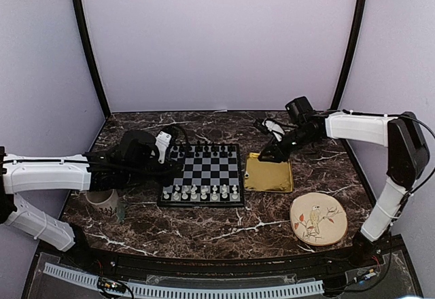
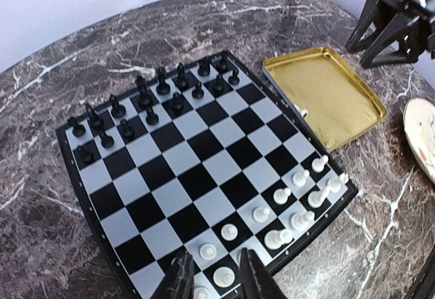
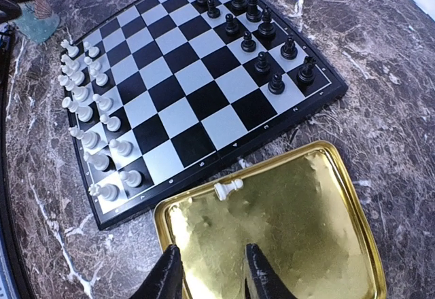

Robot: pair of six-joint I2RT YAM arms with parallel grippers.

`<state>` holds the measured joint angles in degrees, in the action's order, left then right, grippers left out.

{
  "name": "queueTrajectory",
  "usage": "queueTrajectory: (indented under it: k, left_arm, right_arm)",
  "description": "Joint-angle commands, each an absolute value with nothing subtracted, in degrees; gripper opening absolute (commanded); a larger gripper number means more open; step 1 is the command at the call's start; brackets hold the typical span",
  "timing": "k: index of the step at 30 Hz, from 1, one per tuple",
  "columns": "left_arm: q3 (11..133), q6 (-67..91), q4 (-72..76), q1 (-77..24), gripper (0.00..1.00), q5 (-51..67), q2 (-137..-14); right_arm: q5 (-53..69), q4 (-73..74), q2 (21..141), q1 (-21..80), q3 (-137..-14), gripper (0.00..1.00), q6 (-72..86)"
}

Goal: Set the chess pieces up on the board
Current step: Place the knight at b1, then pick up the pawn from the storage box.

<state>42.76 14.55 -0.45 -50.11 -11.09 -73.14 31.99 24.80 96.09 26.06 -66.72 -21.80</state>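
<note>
Overhead and both wrists, common board (image 1: 204, 170)

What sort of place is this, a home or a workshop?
Probably a robotics test booth: plain lilac walls enclose a marble-patterned table, with a left arm and right arm flanking a chessboard.

White shells cover both arms, with black joints between; the left arm (image 1: 47, 173), left of the board (image 1: 204, 170), carries a black wrist block with a white patch and a looping black cable; the right arm (image 1: 360, 128), right of the board, has a black elbow; the left gripper (image 2: 217, 277) and right gripper (image 3: 213, 273) have matte black tapering fingers.
</note>
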Motion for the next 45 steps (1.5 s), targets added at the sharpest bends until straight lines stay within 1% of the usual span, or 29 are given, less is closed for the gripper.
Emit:
queueTrajectory:
  k: [1,7,12,26,35,45]
  left_arm:
    - [46.49,12.13,-1.31,-50.36,0.26,-16.05,-72.16]
    - [46.4,15.28,2.79,-50.36,0.27,-16.63,-73.21]
    - [46.34,16.02,4.65,-50.36,0.27,-16.01,-73.98]
    - [45.85,16.61,5.46,-50.36,0.28,-16.51,-74.67]
    - [45.36,17.13,6.11,-50.36,0.29,-16.57,-75.38]
    - [45.23,18.49,7.07,-50.36,0.29,-14.74,-77.14]
  right_arm:
    - [24.8,28.26,102.86,30.84,-72.84,0.29,-18.09]
    - [21.54,31.26,110.54,33.09,-80.38,0.27,-14.38]
    - [19.5,33.14,114.81,34.46,-83.41,0.27,-13.35]
    - [16.37,34.78,118.82,35.59,-86.46,0.27,-12.14]
    - [15.03,35.16,120.23,35.61,-86.86,0.24,-11.94]
    - [11.98,35.4,120.74,35.77,-87.1,0.32,-11.45]
